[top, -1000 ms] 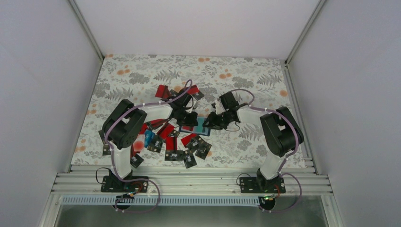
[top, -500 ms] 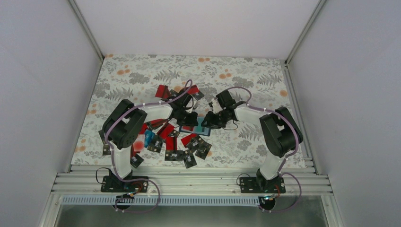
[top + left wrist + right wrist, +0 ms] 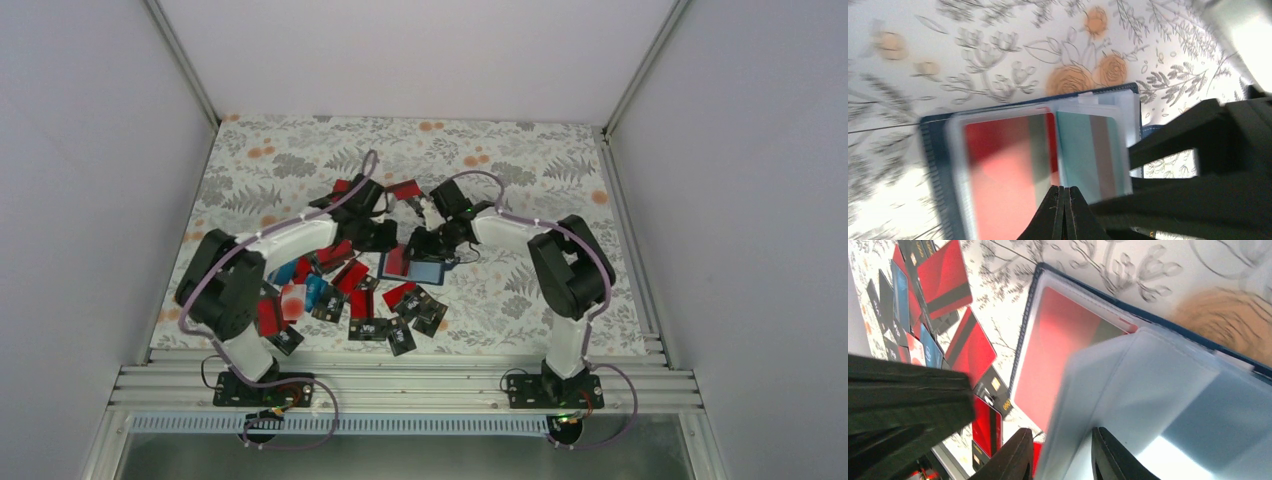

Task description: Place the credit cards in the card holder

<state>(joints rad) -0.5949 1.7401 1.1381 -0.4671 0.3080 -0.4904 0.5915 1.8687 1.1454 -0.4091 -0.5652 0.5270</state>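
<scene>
Surface (image 3: 300, 160): floral-printed sheet, walled on three sides.

Left arm (image 3: 290, 240) and right arm (image 3: 520, 235) both reached inward and met over the middle of the surface.

Loose credit cards (image 3: 365, 300): scattered in an overlapping patch on the near-left half, between the arm bases and the holder. They were mostly red with a black end, several black, one or two blue. One red one (image 3: 405, 189) lay apart, farther back between the two wrists. The right wrist view showed the same scatter (image 3: 945, 272) just beside the holder's left edge.

Card holder (image 3: 418, 267): lay open and flat at the centre, just behind the loose patch, with its navy border (image 3: 938, 165) visible around clear plastic pockets.

Contents:
- Red card (image 3: 1003, 170) sat in the left pocket and showed again in the right wrist view (image 3: 1058, 350).
- Teal card (image 3: 1088, 150) with a brown stripe sat in the raised leaf beside it.
- Clear leaf (image 3: 1128, 390) was raised off the holder.

Right tool (image 3: 1060, 432): fingers part-way apart, on either side of the edge of that raised clear leaf.

Left tool (image 3: 1064, 190): fingers pressed together, nothing between them, tips over the seam between the red and teal pockets. Contact with the plastic could not be told.
</scene>
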